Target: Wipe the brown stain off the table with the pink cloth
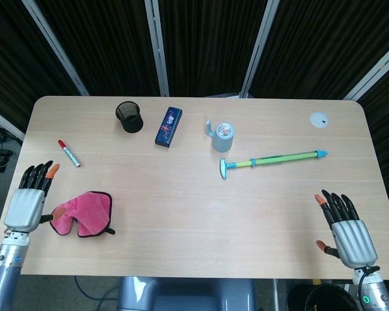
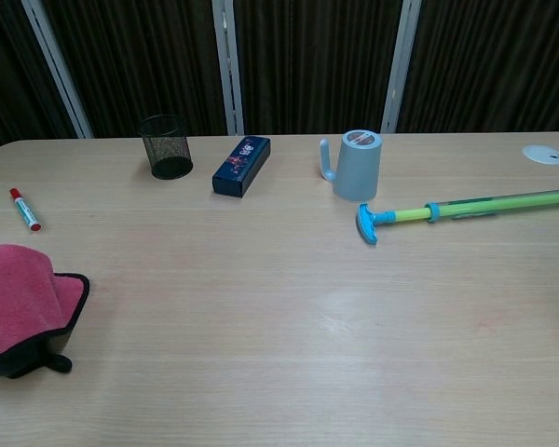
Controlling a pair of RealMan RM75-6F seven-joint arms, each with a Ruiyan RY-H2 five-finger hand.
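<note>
The pink cloth [image 1: 84, 214] with a dark border lies crumpled on the table near the front left corner; the chest view shows it at the left edge [image 2: 19, 307]. My left hand [image 1: 27, 201] is just left of it with fingers spread, holding nothing, its thumb close to the cloth's edge. At the front right, my right hand [image 1: 347, 227] hovers, fingers apart and empty. Neither hand shows in the chest view. I see no distinct brown stain, only a faint reddish smudge [image 2: 484, 324] on the wood toward the right.
A red marker [image 1: 69, 153] lies behind the cloth. Along the back stand a black mesh cup [image 1: 129, 117], a dark blue box [image 1: 168, 126] and a grey-blue mug [image 1: 222, 137]. A green and blue rod [image 1: 272, 160] lies right of centre; a white disc [image 1: 319, 119] lies at the back right.
</note>
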